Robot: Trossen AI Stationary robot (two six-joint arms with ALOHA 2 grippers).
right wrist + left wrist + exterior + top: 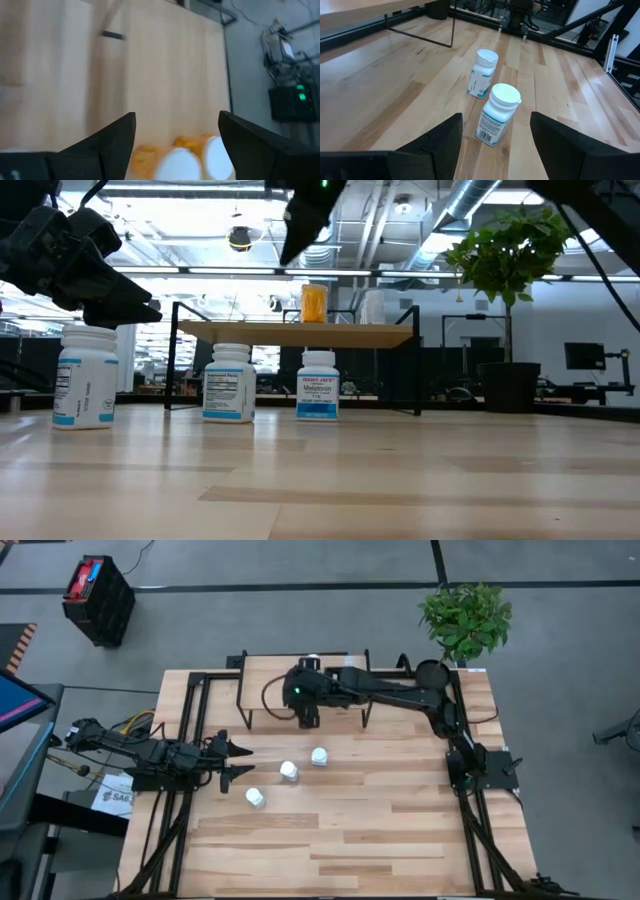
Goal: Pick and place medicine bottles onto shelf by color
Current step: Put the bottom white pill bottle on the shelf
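High view: right pincer (308, 720) spread above the shelf (262, 668); left pincer (240, 760) spread, low over table.

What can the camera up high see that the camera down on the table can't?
Only the high view shows the whole table and both whole arms. Only the low view shows the bottle labels and an orange bottle on the shelf. Both show three white bottles and the plant.

overhead, table-level, two wrist views
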